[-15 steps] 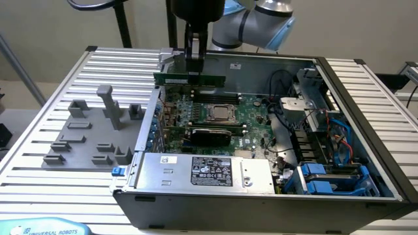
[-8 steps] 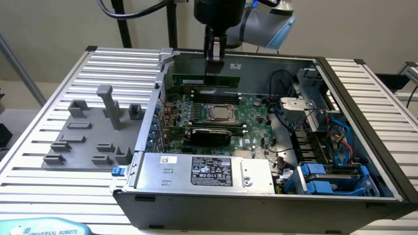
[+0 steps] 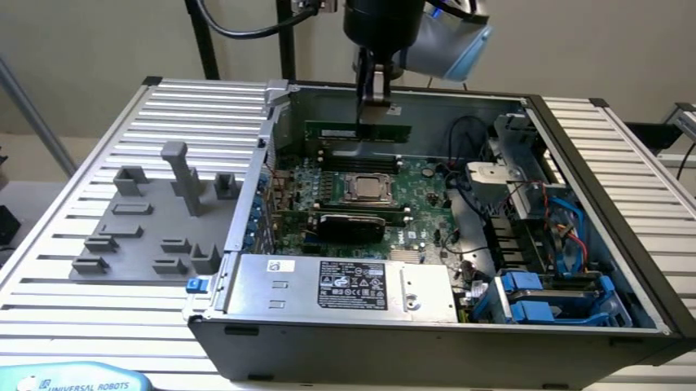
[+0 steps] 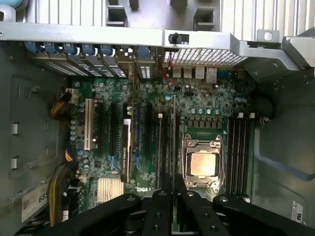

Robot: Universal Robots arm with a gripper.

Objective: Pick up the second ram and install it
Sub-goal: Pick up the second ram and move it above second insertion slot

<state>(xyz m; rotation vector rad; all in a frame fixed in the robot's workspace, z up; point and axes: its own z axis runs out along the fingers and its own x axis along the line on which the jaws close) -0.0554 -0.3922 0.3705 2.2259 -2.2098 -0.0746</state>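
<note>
The second ram (image 3: 345, 130) is a long dark-green stick, held on edge by my gripper (image 3: 377, 114), which is shut on its upper edge. It hangs just above the black memory slots (image 3: 364, 156) on the far side of the CPU socket (image 3: 371, 187) in the open computer case (image 3: 435, 338). In the wrist view the ram (image 4: 173, 142) shows edge-on as a thin line running out from between the black fingers (image 4: 160, 209). It lies alongside the slots (image 4: 161, 147) beside the CPU socket (image 4: 203, 163). Whether it touches a slot I cannot tell.
A grey fixture plate (image 3: 136, 232) with upright blocks lies on the ribbed table at the exterior view's left of the case. Inside the case are a power supply (image 3: 342, 285), cables (image 3: 478, 191) and blue drive bays (image 3: 544, 301). More memory slots (image 4: 241, 147) flank the socket's other side.
</note>
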